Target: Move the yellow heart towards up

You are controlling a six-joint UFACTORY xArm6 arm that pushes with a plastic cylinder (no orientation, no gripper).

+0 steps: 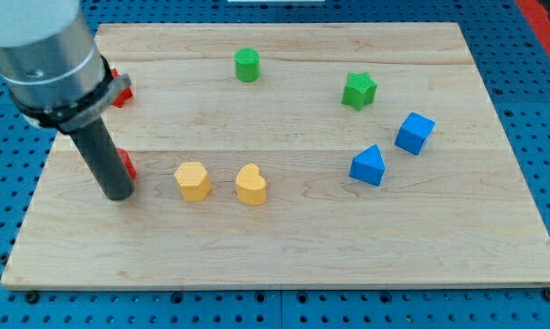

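So at the far left of the frame the arm comes down from the upper left corner and my tip [118, 194] sits on the wooden board [284, 251] at left-centre. No jaws on this rig, just a plain rod, so nothing to open or clench. Two red blocks are mostly hidden behind the arm, one [121, 90] up near the top left and one [127, 165] right beside the rod; can't make out their shapes. A bit to the right of my tip is a yellow hexagon-ish block [193, 181], then the yellow heart [251, 185] just beside it, lower centre of the board. Up top there's a green cylinder [247, 65], further right a green star [358, 90], then a blue wedge-like block [367, 165] and a blue cube [414, 132] on the right side.
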